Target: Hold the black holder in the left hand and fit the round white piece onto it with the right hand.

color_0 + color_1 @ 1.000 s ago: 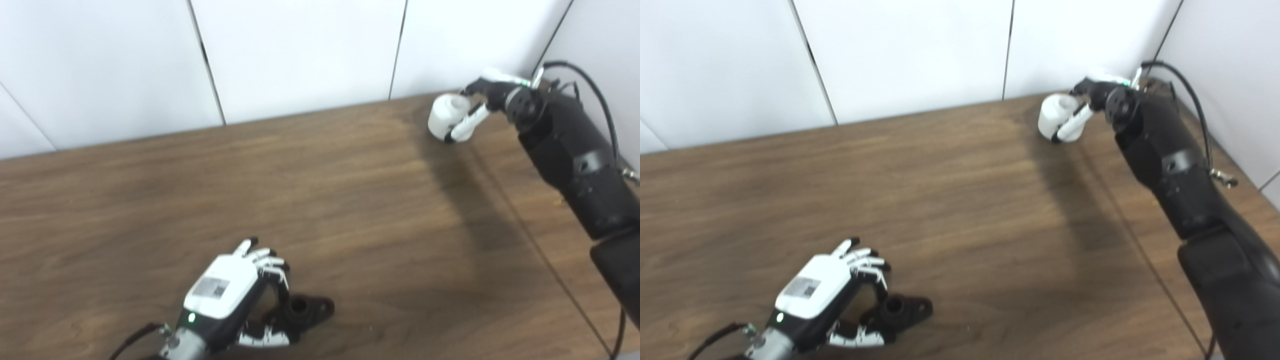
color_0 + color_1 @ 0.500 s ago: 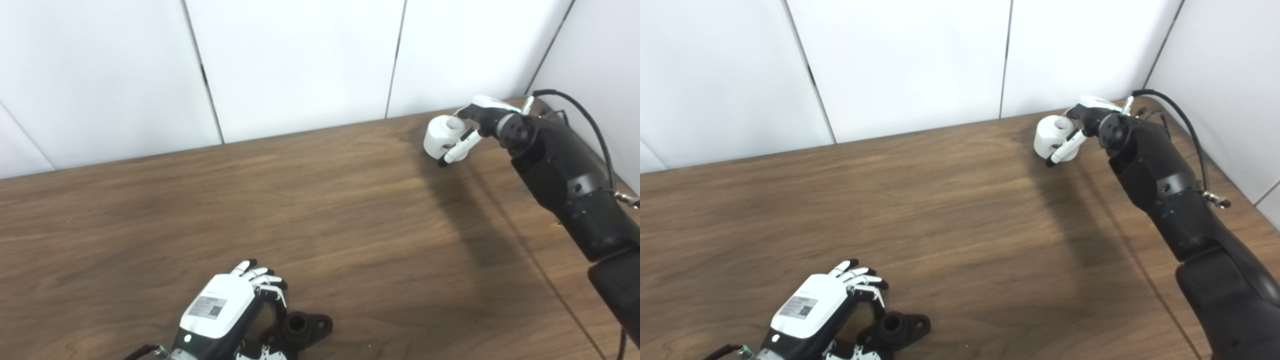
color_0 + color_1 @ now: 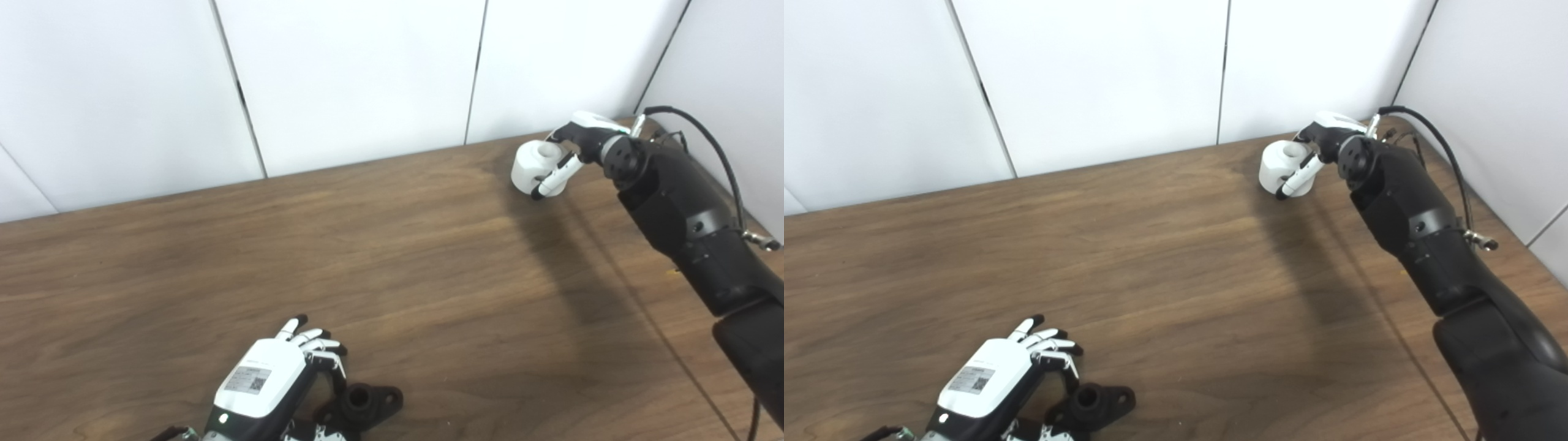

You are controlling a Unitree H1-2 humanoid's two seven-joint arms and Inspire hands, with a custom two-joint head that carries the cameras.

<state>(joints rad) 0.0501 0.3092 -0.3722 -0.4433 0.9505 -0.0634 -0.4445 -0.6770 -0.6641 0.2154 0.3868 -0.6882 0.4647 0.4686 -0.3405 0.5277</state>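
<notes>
The black holder [image 3: 362,402] lies flat on the wooden table [image 3: 392,257] near the front edge, a short tube standing up from its base. My left hand [image 3: 264,382] is cupped around its left end. The curled fingers [image 3: 318,349] are on the far side and the thumb is on the near side at the picture's bottom edge, with a gap left between them. At the table's far right corner my right hand [image 3: 1323,144] is shut on the round white piece [image 3: 1277,168], a short white cylinder with a hole in its top. Whether the piece touches the table is unclear.
White wall panels [image 3: 355,79] close off the back and the right side, close behind the right hand. A black cable [image 3: 710,138] loops above the right forearm. The right arm casts a dark shadow [image 3: 563,263] on the wood.
The whole picture has shifted, so the camera moved. Relative to the table, both hands and both parts stand much as before.
</notes>
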